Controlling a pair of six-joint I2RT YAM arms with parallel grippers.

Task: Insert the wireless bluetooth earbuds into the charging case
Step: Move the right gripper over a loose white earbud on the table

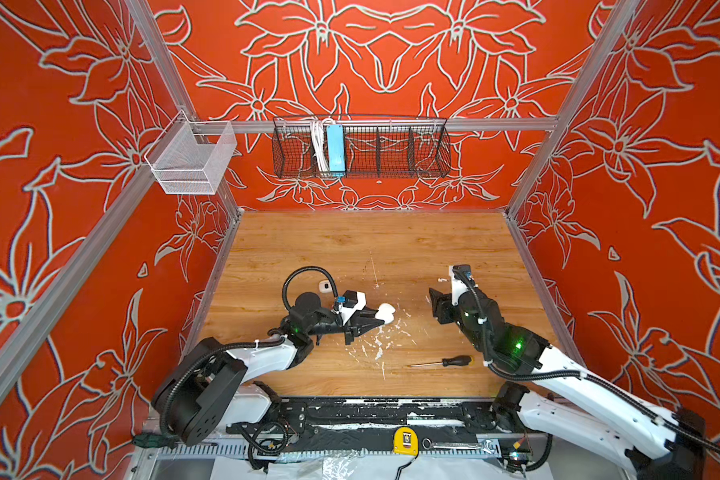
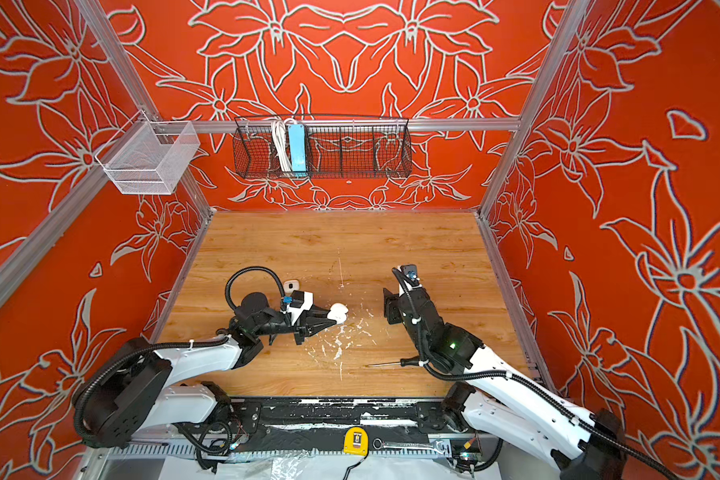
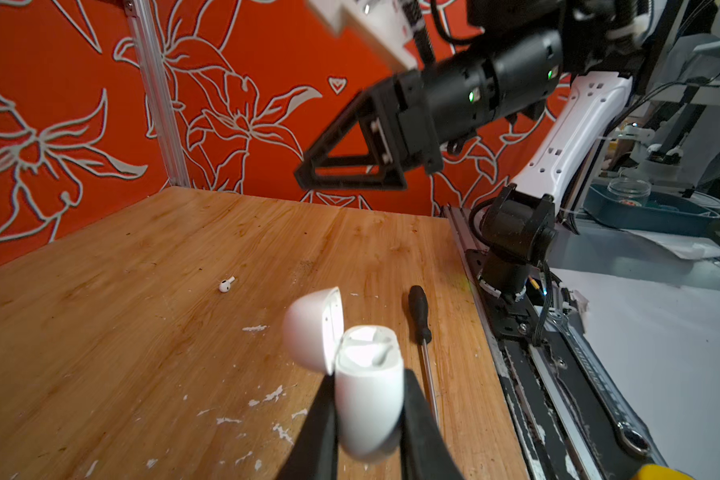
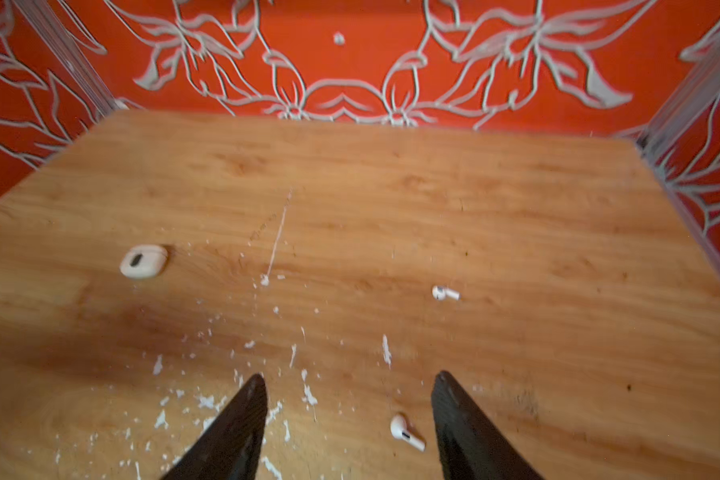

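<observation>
My left gripper (image 3: pixel 368 419) is shut on the charging case (image 3: pixel 368 399), a white shell held a little above the table with its lid (image 3: pixel 310 328) swung open. The case's inside is white and blurred, so I cannot tell what lies in it. In both top views the case (image 1: pixel 386 311) (image 2: pixel 338 311) sits at the left fingertips. My right gripper (image 4: pixel 350 378) hangs open above the table. One of the wireless bluetooth earbuds (image 4: pixel 406 432) lies on the wood between its fingers, and another earbud (image 4: pixel 444 293) lies farther out. An earbud (image 3: pixel 226 284) also shows in the left wrist view.
A white rounded-square box with a dark oval mark (image 1: pixel 324 286) (image 4: pixel 143 261) lies behind the left arm. A black-handled screwdriver (image 1: pixel 454 360) (image 3: pixel 418 316) lies near the front right. White paint flecks dot the table's middle (image 1: pixel 375 345). Wire baskets (image 1: pixel 360 147) hang on the back wall.
</observation>
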